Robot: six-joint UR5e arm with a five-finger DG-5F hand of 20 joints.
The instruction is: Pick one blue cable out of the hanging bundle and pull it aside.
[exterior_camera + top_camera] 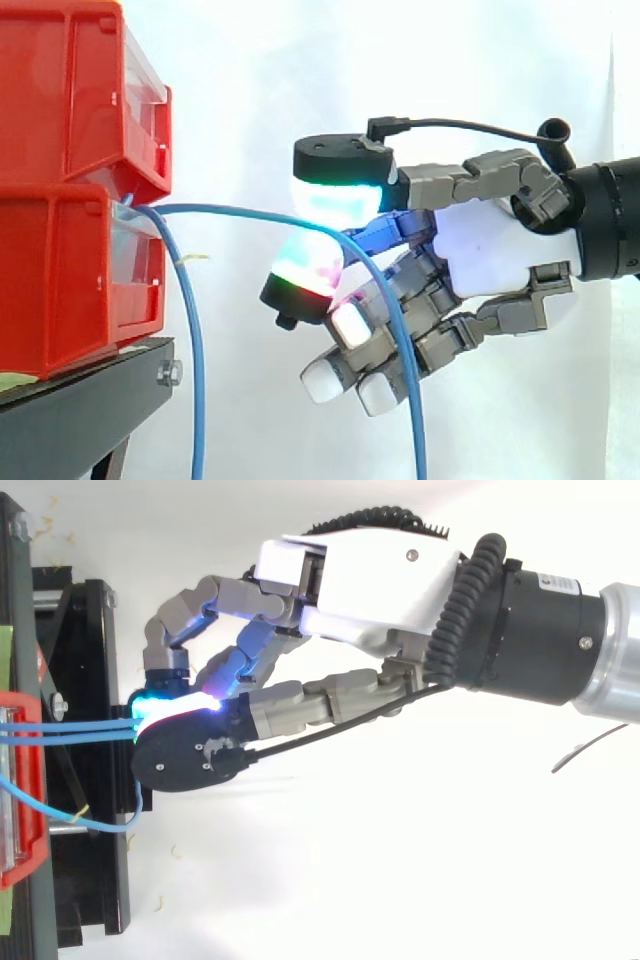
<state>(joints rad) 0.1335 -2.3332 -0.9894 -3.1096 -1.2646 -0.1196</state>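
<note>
Sideways, the robot hand reaches in level from the right
Its curled glowing pads pinch one thin blue cable

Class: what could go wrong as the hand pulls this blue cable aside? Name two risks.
1. Top view: several blue strands meet at the pads of the hand, so it may drag more than one.
2. The blue cable runs from the red bins; a hard pull could slip it free or shift them.
</note>
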